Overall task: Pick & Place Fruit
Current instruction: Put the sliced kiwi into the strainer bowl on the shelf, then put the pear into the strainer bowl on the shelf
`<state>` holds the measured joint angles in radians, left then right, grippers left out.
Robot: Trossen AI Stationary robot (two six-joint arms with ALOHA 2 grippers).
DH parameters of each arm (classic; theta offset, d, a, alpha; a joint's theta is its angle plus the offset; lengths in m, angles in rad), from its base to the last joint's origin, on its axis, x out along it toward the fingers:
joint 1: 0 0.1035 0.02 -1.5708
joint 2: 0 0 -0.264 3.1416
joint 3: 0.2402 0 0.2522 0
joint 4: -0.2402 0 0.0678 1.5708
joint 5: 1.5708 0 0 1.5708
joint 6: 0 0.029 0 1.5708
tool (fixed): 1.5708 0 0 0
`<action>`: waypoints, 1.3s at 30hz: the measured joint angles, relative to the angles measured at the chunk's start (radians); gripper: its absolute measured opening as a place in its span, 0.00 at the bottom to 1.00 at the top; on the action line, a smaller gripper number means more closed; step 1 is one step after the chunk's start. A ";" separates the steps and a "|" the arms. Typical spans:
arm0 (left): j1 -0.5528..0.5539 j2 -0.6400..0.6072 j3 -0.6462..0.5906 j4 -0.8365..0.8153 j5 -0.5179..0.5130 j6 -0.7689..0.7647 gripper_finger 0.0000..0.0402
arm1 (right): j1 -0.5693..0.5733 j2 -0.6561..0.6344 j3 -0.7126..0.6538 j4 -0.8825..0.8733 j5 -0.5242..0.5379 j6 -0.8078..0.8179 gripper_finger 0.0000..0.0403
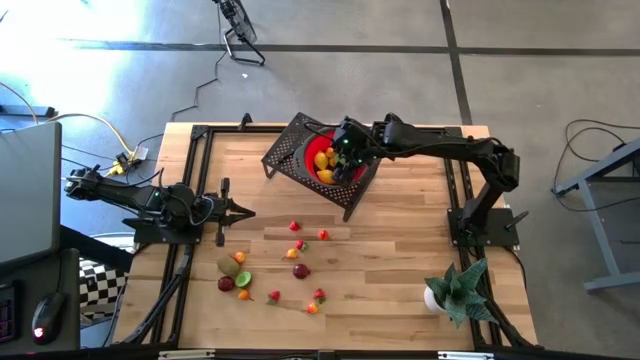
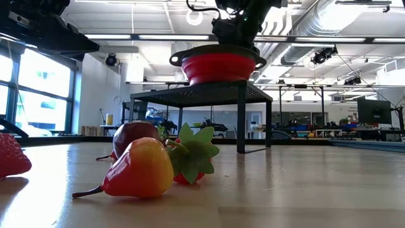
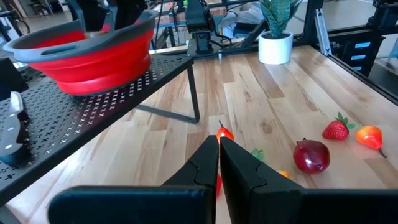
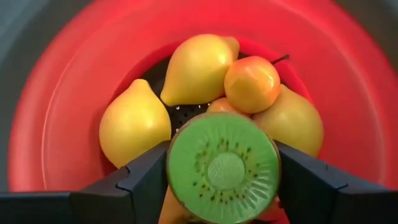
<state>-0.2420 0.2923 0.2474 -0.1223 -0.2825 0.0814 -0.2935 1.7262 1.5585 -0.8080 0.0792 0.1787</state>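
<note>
A round half kiwi of toy plastic, its bright green cut face dotted with dark seeds [image 4: 222, 168], sits between the two dark fingers of the right gripper [image 4: 222, 177], one finger against each side of it, directly above the inside of a red collapsible bowl with a grey rim [image 4: 56, 124]. Below the kiwi in that bowl lie several yellow lemon- and pear-shaped toy fruits [image 4: 199, 67] and a small orange-red apple with a stem [image 4: 251, 83], packed together and touching. In the high view the bowl [image 1: 312, 152] stands on a black perforated metal stand [image 1: 290, 150] at the far side of the light wooden table [image 1: 400, 250], with the right arm reaching over it. More small fruits lie scattered on the bare wood on the near half, among them a dark red apple [image 1: 301, 270], a brown kiwi [image 1: 228, 266], a green kiwi half [image 1: 243, 278] and a red strawberry [image 1: 294, 226]. The left gripper [image 1: 246, 212] hangs in the air at the table's left side, its fingers pressed together and empty, well apart from the bowl. A spiky green plant in a white pot [image 1: 455, 290] stands near the right front corner.
</note>
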 joint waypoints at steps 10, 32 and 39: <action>0.000 0.000 0.000 0.000 0.000 0.000 0.03 | 0.000 -0.033 0.000 0.010 -0.002 0.000 0.68; 0.000 0.000 0.000 0.000 0.000 0.000 0.03 | 0.174 -0.239 0.000 -0.042 -0.009 0.042 0.63; 0.000 0.000 0.000 0.000 0.000 0.000 0.03 | 0.269 -0.239 0.000 -0.119 -0.009 0.135 0.63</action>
<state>-0.2420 0.2921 0.2474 -0.1219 -0.2827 0.0814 -0.0244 1.4872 1.5589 -0.9271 0.0700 0.3134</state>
